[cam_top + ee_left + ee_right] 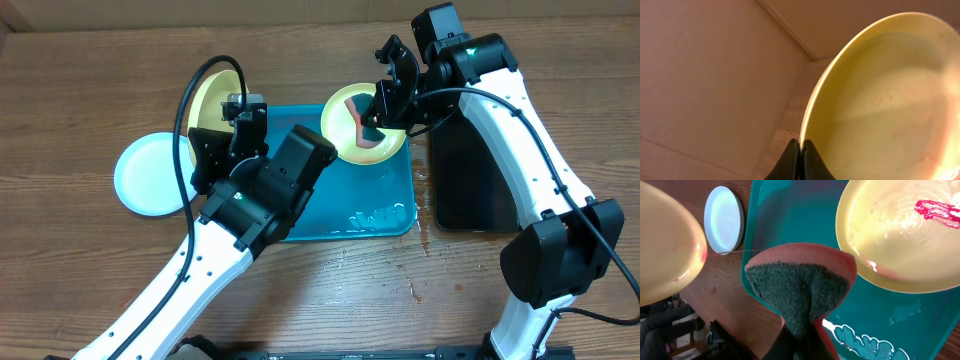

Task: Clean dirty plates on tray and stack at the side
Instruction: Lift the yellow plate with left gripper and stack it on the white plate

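My left gripper (243,112) is shut on the rim of a pale yellow-green plate (212,100) and holds it tilted above the tray's left end. In the left wrist view the fingers (801,150) pinch its edge (880,100). A second yellow-green plate (352,140) with a red sauce smear lies at the far right corner of the turquoise tray (340,205). My right gripper (385,105) is above it, shut on a red and green sponge (800,290). The light blue plate (150,175) lies on the table left of the tray.
A black tray (470,170) lies right of the turquoise tray. Water and foam (380,215) pool in the turquoise tray's near right corner. The right wrist view shows the smeared plate (900,235), the blue plate (724,219) and the held plate (665,245).
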`<move>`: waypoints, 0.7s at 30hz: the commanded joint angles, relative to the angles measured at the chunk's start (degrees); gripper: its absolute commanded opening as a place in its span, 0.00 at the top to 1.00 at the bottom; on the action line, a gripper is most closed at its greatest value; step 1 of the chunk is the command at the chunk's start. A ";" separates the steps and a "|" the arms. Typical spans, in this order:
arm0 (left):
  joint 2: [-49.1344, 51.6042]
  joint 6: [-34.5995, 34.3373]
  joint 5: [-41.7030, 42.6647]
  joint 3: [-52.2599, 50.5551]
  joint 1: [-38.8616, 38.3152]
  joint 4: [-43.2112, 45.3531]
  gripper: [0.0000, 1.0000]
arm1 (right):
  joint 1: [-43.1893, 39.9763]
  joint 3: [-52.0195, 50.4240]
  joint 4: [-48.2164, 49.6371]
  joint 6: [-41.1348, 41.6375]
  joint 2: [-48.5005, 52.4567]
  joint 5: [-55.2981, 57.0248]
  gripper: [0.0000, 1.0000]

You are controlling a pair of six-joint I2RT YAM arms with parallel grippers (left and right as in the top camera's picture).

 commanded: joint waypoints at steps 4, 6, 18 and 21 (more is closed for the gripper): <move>0.42 -2.03 -5.92 0.66 -0.74 0.74 0.96 | -0.20 1.25 0.31 -0.39 -1.14 -0.26 0.96; 0.42 -2.03 -5.90 0.66 -0.68 0.74 0.96 | -0.20 1.25 0.31 -0.39 -1.14 -0.22 0.96; 0.44 -0.57 36.00 0.66 7.13 -0.15 0.96 | -0.20 1.25 -0.39 -0.39 -1.14 0.37 0.96; 0.44 -0.55 45.27 0.66 13.31 -0.22 0.96 | -0.20 1.25 -0.76 -0.39 -1.14 0.37 0.96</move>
